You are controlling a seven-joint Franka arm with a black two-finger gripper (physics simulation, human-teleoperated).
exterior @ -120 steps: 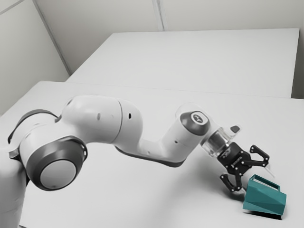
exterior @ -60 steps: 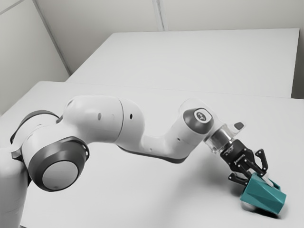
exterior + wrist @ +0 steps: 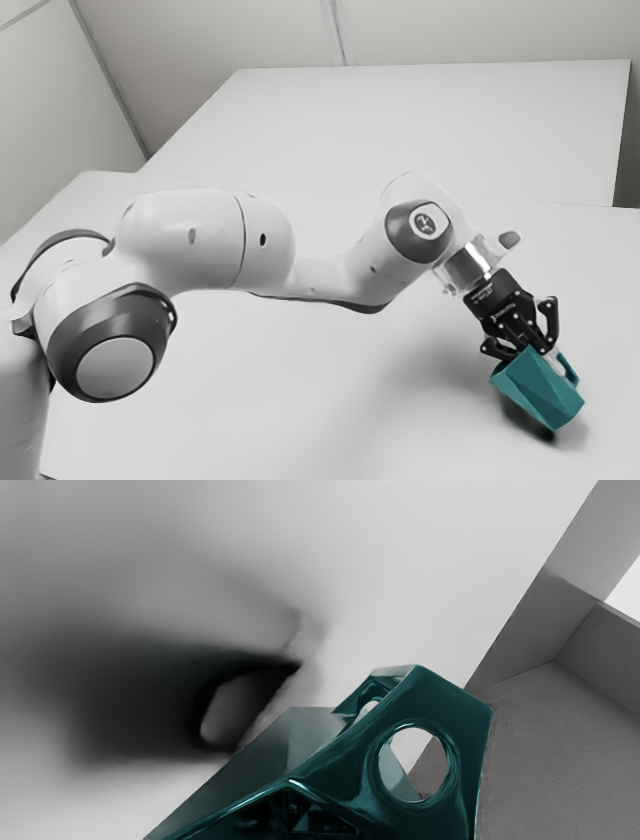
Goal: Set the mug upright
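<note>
This looks like a robotics lab: in the exterior view a jointed white arm [image 3: 185,240] reaches from nine o'clock toward four over a broad white table [image 3: 300,400], another white table [image 3: 420,120] stands at one, and plain pale walls [image 3: 240,30] rise at twelve. The wrist view shows speckled grey floor [image 3: 560,760].

The mug [image 3: 538,388] is teal, its faceted sides shifting between lighter and darker tones in the exterior view; up close in the wrist view it deepens to dark green-blue with pale glossy streaks. The arm [image 3: 190,240] is white with dark grey joint caps [image 3: 125,325] and a silvery ring [image 3: 466,270] near the black gripper [image 3: 534,358]. The table [image 3: 250,400] is plain pale grey, darkened by a near-black shadow [image 3: 125,700], and the brownish-grey floor [image 3: 555,760] has fine dark specks.
</note>
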